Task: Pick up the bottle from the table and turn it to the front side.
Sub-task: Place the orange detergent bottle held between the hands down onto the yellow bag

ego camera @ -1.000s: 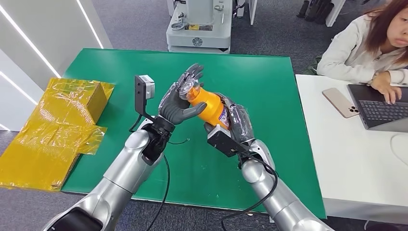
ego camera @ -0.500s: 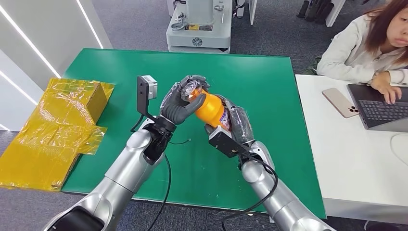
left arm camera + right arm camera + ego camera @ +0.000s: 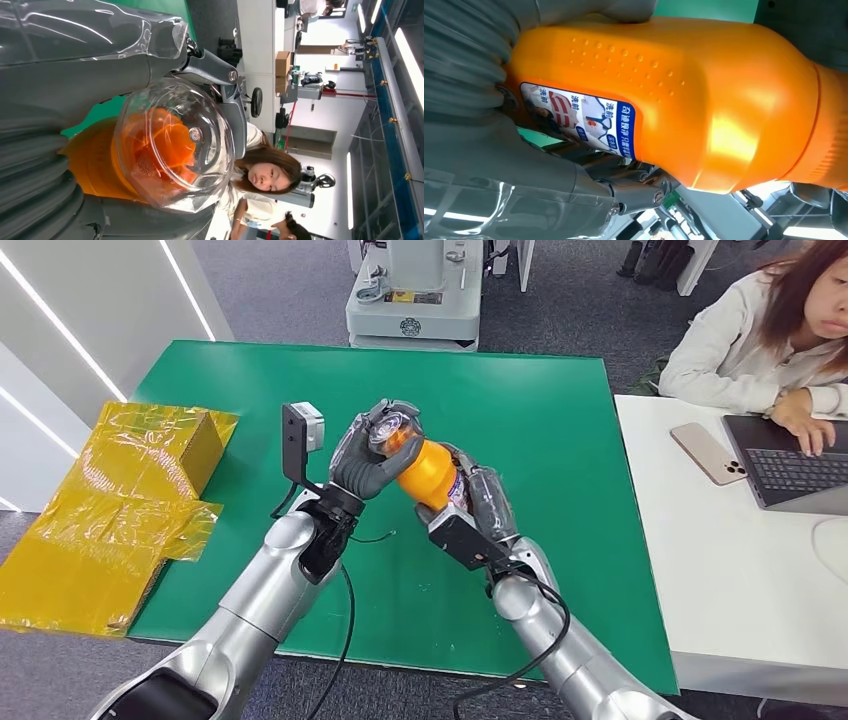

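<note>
Fingers of the left hand (image 3: 368, 455) curl round the clear cap (image 3: 392, 427) of the orange bottle (image 3: 428, 469), while the right hand (image 3: 485, 502) wraps its labelled base — both grips closed tight. The bottle hangs tilted above the green table (image 3: 560, 440), with a person (image 3: 745, 340) seated beside it.

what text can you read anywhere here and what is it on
Bottle label: white Chinese characters on blue, shown turned sideways; "洗前" seems to appear, the rest too small to read surely.
Grey machine beyond the green table: a yellow plate and a round badge, both too small to read.
Nothing else is legible.
</note>
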You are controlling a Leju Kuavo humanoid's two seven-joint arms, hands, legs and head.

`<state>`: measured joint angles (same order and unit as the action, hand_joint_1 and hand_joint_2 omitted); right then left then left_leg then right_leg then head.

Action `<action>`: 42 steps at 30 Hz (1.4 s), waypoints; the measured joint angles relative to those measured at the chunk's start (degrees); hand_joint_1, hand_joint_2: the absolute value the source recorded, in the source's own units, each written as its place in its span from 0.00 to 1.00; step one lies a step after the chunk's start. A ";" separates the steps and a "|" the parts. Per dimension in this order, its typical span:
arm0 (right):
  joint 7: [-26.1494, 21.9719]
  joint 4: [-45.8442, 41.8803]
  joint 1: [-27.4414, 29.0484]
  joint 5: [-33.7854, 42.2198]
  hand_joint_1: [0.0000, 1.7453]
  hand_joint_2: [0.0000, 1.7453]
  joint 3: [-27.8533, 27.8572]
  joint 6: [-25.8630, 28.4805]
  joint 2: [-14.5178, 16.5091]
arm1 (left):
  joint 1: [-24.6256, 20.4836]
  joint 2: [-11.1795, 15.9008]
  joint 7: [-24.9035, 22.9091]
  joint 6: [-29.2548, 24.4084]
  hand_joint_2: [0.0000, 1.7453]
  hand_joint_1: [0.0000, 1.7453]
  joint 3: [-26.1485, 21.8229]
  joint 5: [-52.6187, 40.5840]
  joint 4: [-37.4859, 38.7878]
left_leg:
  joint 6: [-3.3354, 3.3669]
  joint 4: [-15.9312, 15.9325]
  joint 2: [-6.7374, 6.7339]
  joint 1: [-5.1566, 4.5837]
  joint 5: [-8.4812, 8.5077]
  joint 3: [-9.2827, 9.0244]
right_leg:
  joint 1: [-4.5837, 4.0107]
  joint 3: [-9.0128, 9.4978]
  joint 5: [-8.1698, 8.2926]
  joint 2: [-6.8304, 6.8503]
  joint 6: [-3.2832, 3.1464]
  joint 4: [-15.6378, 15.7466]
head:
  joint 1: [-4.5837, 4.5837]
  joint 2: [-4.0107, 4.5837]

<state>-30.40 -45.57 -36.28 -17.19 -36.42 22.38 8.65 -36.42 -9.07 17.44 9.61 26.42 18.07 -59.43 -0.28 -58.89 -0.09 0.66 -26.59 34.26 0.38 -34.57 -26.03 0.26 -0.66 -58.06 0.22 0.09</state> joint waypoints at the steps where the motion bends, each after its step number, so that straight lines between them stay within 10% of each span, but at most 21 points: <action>1: -0.09 0.10 -0.05 0.21 0.00 1.00 -0.03 0.02 0.07 | 0.00 0.02 0.05 0.02 1.00 1.00 -0.02 0.07 0.11 | 0.00 0.00 0.00 0.00 0.00 0.00 | 0.00 0.00 0.00 0.00 0.00 0.00 | -0.01 0.00; 22: -0.34 -4.09 1.11 3.32 0.00 1.00 0.26 -1.11 -0.36 | 0.23 1.85 2.81 -2.56 1.00 1.00 -0.86 -4.39 0.97 | 0.00 0.01 -0.03 0.01 0.00 -0.01 | 0.00 -0.02 0.00 -0.02 0.00 0.00 | 0.00 -0.01; 29: -1.93 -10.09 3.98 2.78 0.00 1.00 1.02 -1.82 -1.86 | 1.13 4.49 6.79 -21.30 1.00 1.00 -1.56 -29.75 -1.94 | -0.01 0.01 -0.04 0.03 0.00 -0.01 | -0.01 -0.03 0.00 -0.04 -0.01 -0.01 | -0.01 0.00; 42: -2.32 -28.57 12.37 3.99 0.00 1.00 0.79 -3.23 -6.36 | 4.28 8.55 4.78 -36.13 1.00 1.00 -3.99 -54.81 -6.74 | -0.01 0.02 -0.05 0.01 -0.01 0.00 | 0.00 -0.03 -0.03 -0.04 -0.01 0.01 | 0.00 0.00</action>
<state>-32.72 -74.14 -23.91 -13.20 -35.64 19.15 2.29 -32.13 -0.52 22.23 -26.52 22.43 -36.74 -66.18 -0.28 -58.87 -0.13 0.68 -26.60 34.26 0.38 -34.59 -26.07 0.21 -0.67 -58.05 0.22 0.09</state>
